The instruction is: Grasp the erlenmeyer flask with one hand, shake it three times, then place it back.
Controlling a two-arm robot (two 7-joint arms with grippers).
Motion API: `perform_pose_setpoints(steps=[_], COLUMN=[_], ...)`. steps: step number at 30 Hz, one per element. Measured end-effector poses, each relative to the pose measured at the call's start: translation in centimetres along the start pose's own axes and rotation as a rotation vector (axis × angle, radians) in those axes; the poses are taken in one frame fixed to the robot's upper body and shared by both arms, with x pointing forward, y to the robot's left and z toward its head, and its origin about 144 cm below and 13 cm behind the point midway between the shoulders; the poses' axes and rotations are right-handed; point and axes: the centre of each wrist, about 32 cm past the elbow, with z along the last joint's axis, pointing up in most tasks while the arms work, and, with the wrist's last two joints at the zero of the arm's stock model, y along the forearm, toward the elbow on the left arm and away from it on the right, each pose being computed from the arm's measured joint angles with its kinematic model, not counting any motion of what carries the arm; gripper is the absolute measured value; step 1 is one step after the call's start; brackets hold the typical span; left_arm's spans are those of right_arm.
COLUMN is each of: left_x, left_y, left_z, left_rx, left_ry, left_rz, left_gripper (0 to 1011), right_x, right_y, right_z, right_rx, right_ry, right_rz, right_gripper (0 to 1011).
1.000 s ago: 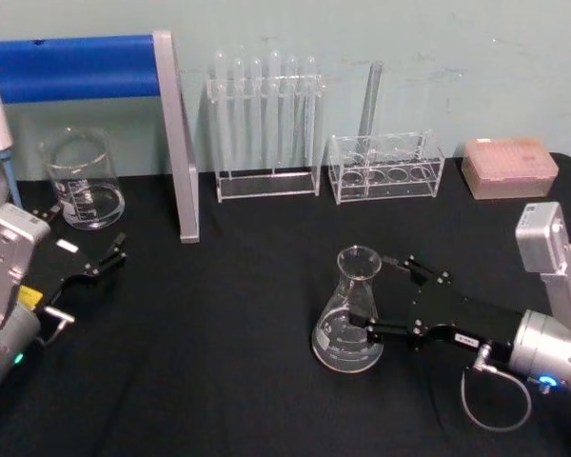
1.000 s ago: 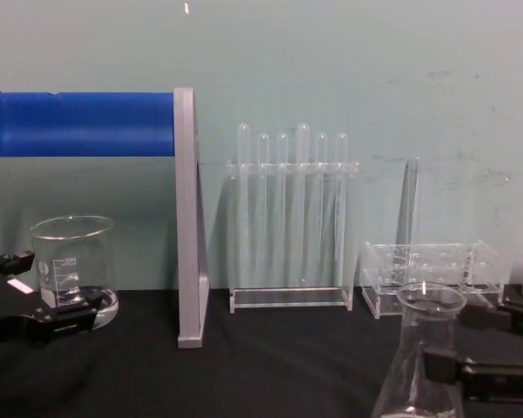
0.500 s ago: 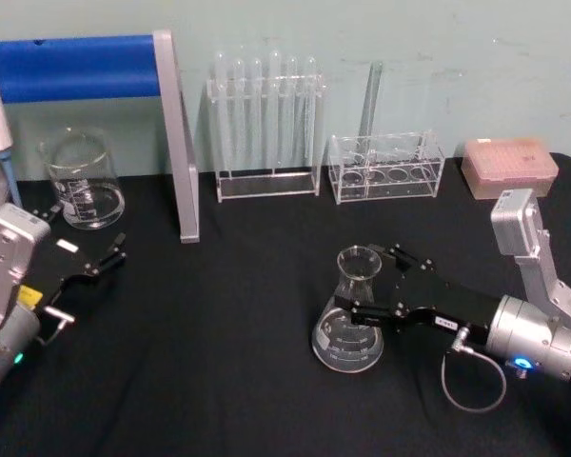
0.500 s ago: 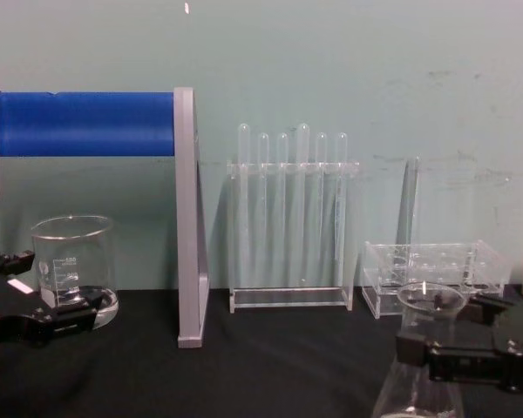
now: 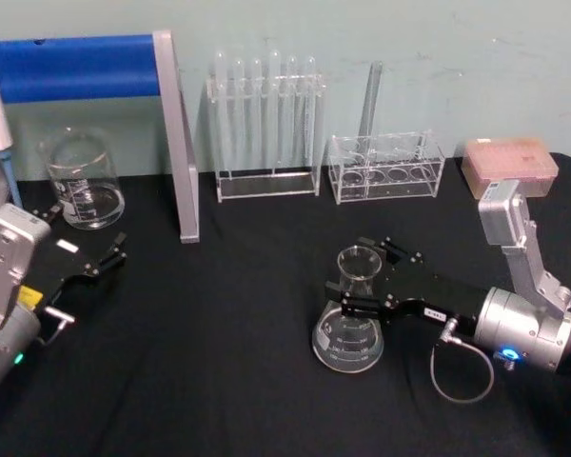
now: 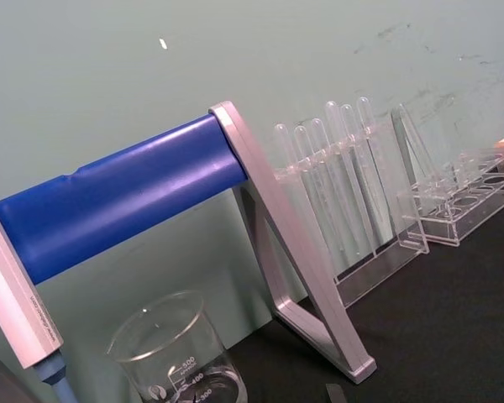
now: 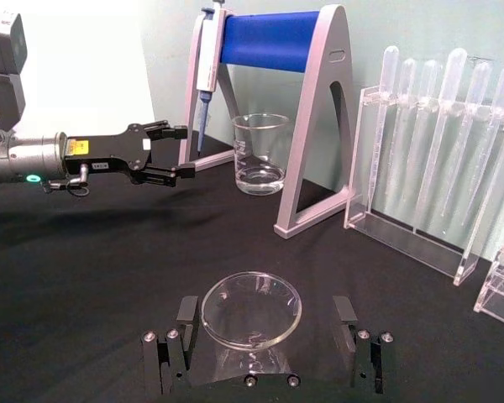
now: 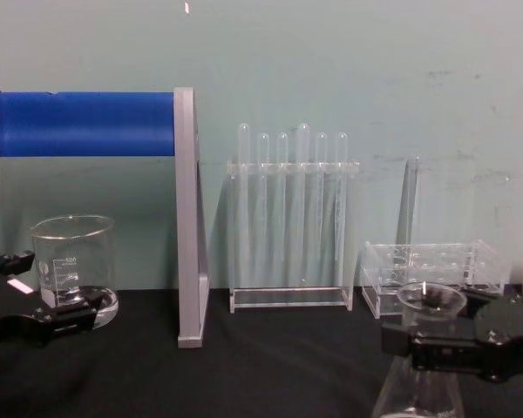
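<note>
Right claw extended forward, fingers apart — left claw parked at left, fingers apart

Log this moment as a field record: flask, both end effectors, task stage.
erlenmeyer flask: upright on the black table
right end effector: open, one finger on each side of the flask neck, gaps showing
left end effector: open, idle near the glass beaker
task stage: grasp not yet closed, flask not lifted
</note>
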Motion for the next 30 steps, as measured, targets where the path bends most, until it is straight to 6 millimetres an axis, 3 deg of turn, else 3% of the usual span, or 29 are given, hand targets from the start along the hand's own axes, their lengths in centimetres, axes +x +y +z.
perform_pose_setpoints(steps=[10,21,25,30], left_x=[0.0,0.0,0.0,0.0], left_y=[0.0,0.0,0.0,0.0], left_z=[0.0,0.0,0.0,0.0], left_rx=[0.0,0.0,0.0,0.0], left_ry=[0.0,0.0,0.0,0.0], left_rz=[0.0,0.0,0.0,0.0], left_gripper=[1001,1001,1001,1001], right_x=[-0.01,0.0,0.0,-0.01], right_y=[-0.07,-0.12,-0.13,-0.14], right_z=[-0.01,0.01,0.02,0.01], right_rx=[0.0,0.001,0.001,0.001], right_ry=[0.0,0.0,0.0,0.001], right_rz=[0.001,0.001,0.002,0.002], right_gripper=[969,691,533,449])
